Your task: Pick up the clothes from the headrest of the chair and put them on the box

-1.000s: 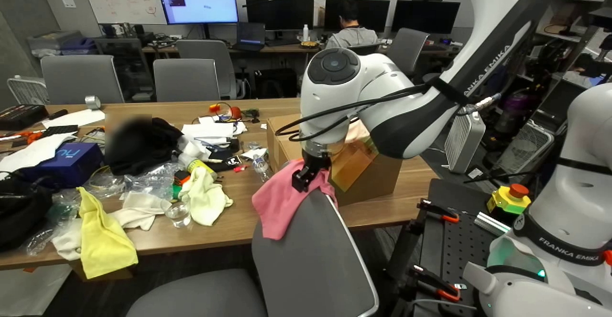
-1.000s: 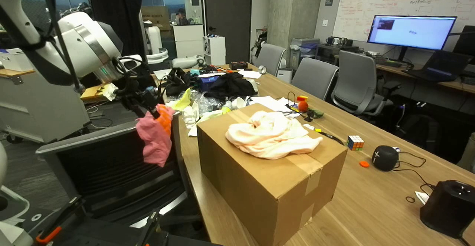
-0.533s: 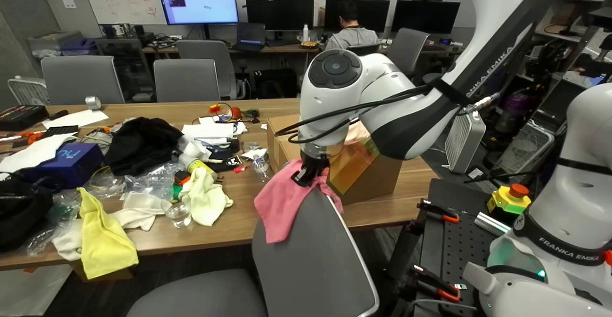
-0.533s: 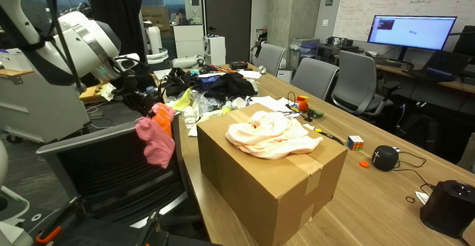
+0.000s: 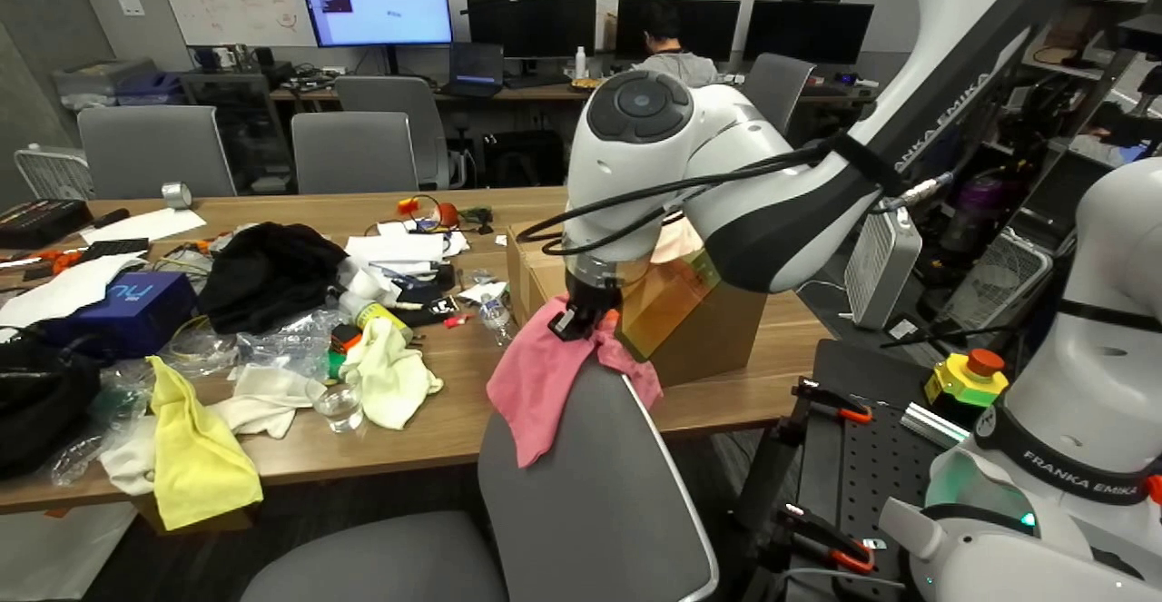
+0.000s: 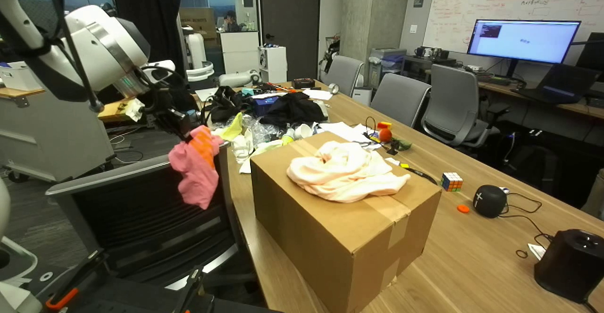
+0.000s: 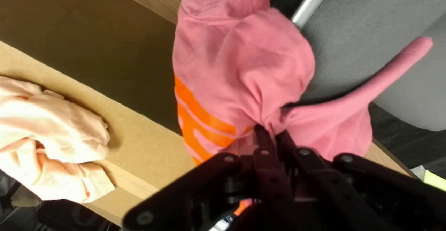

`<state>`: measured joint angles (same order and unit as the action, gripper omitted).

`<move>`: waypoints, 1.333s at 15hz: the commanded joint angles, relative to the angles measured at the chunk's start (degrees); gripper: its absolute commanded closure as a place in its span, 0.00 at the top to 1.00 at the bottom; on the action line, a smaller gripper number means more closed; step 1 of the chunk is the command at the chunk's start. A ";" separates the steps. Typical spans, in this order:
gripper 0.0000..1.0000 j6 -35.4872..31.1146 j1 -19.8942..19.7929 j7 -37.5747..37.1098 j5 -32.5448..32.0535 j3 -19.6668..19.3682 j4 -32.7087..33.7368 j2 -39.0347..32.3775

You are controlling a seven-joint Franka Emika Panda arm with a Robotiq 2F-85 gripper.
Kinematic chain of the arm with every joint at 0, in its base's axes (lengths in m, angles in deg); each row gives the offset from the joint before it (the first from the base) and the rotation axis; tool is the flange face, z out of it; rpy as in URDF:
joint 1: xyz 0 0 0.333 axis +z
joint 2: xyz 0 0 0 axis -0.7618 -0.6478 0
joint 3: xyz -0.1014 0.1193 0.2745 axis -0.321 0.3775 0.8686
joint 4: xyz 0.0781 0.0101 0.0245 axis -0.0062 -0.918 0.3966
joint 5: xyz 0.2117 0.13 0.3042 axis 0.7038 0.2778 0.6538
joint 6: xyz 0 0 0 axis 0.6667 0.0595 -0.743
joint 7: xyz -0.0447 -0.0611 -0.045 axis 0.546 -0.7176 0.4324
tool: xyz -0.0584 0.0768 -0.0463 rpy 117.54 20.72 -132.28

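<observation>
The gripper (image 7: 273,133) pinches the pink cloth (image 7: 240,60) between 2 fingers (image 7: 263,138), the rest hanging below the tips at the top of the chair (image 5: 590,493).

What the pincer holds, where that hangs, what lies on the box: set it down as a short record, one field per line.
Pincer: shut on a bunched fold of pink cloth
Marking: orange print
Cloth position: at the top of the chair backrest, hanging down on both sides; contact unclear
Cardboard box: on the wooden table
On the box: crumpled peach cloth
Task state: pink cloth not yet on the box
</observation>
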<state>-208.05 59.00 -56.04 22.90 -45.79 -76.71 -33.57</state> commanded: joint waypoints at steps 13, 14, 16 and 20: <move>0.02 24.57 -6.57 14.28 12.42 -1.07 22.52 8.06; 0.02 25.97 -7.73 13.65 11.95 -1.93 23.92 7.42; 0.02 27.97 -9.66 12.45 11.31 -3.78 26.45 6.11; 0.02 30.00 -12.68 9.48 10.88 -7.66 30.90 3.75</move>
<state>-180.50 47.54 -43.10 35.42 -51.76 -50.96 -27.17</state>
